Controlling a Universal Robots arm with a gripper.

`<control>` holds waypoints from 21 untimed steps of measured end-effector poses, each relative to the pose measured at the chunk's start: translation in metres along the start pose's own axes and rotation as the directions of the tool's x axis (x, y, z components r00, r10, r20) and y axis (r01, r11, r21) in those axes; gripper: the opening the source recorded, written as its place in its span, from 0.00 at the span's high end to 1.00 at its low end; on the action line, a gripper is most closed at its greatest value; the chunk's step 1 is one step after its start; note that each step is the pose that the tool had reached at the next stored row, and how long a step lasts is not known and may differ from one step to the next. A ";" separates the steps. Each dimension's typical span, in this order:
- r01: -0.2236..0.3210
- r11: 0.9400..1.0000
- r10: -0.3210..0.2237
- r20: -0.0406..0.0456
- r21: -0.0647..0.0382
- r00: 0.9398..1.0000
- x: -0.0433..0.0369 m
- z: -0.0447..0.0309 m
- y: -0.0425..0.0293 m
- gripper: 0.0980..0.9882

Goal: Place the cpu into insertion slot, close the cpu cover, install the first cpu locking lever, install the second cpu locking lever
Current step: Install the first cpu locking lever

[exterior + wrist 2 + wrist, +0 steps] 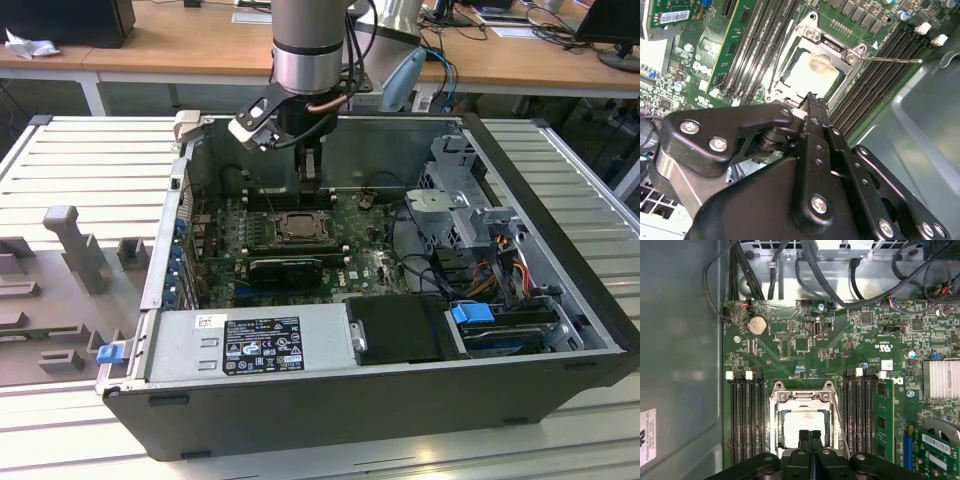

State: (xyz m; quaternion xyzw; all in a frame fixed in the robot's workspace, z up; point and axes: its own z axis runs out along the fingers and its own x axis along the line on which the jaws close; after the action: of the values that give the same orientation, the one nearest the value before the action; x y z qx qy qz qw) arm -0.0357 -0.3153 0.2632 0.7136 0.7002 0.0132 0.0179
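where an open desktop computer case (400, 410) lies on its side on a slatted metal table (90, 160), a robot arm comes down from above with its gripper (311, 172) just over the motherboard's insertion slot (298, 226). in the first wrist view the gripper (810, 435) has its two black fingers pressed together with nothing between them, the tips over one edge of the cpu (802, 421); whether they touch it cannot be told. the cpu, a pale silvery square, sits in the slot and shows through the square window of the cpu cover (801, 396), which lies flat around it. a thin metal locking lever (841, 427) runs along one side of the socket, slanting out over the neighbouring memory slots (860, 410); in the second wrist view the locking lever (890, 60) sticks out from a corner of the cover. a green memory module stands beside the socket, and a grey power supply (250, 340) sits along the case's near edge in the exterior view
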 end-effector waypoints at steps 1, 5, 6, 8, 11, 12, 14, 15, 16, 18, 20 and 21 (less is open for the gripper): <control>0.001 1.000 -0.001 0.000 0.000 1.000 0.0000 -0.0033 0.0001 0.99; 0.002 1.000 -0.002 0.000 0.000 1.000 -0.0001 -0.0119 0.0005 0.99; 0.002 1.000 -0.002 0.000 0.000 1.000 -0.0001 -0.0139 0.0006 0.99; 0.002 1.000 -0.002 0.000 0.000 1.000 -0.0001 -0.0177 0.0008 0.99; 0.021 1.000 -0.021 -0.001 0.000 1.000 -0.0001 -0.0177 0.0008 0.99; 0.031 1.000 -0.031 -0.001 0.000 1.000 -0.0001 -0.0178 0.0008 0.99; 0.060 0.998 -0.060 -0.002 0.000 0.998 -0.0001 -0.0178 0.0008 0.99; 0.064 0.998 -0.064 -0.002 0.000 0.998 -0.0002 -0.0178 0.0007 0.99; 0.065 0.998 -0.065 -0.002 -0.001 0.998 -0.0005 -0.0178 0.0006 0.99; 0.074 0.997 -0.074 -0.003 -0.001 0.997 -0.0007 -0.0177 0.0006 0.99; 0.082 0.997 -0.082 -0.003 -0.001 0.997 -0.0007 -0.0178 0.0006 0.99; 0.088 0.996 -0.088 -0.003 -0.001 0.996 -0.0007 -0.0177 0.0006 0.99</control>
State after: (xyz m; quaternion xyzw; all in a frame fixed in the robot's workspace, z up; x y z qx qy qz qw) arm -0.0359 -0.3158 0.2810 0.6821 0.7310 0.0138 0.0175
